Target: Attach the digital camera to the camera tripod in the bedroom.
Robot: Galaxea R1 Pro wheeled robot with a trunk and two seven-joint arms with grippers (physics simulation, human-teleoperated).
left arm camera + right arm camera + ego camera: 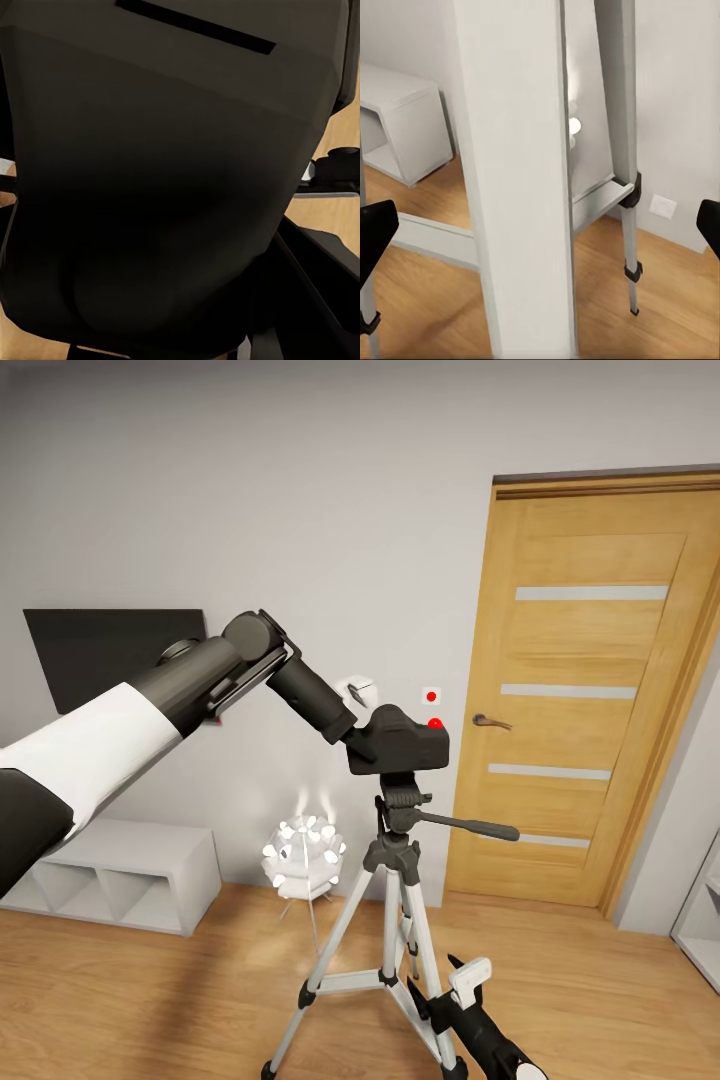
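No legible text, labels, brands or numbers in any view. The digital camera (pixel 400 740) at the left claw (pixel 362 712) bears no readable marking.

Left arm (pixel 150 700) holds digital camera (pixel 400 742) atop camera tripod (pixel 395 920).

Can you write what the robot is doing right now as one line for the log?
left gripper: holding digital camera over camera tripod head | right gripper: open, low beside tripod leg | seating: cannot tell
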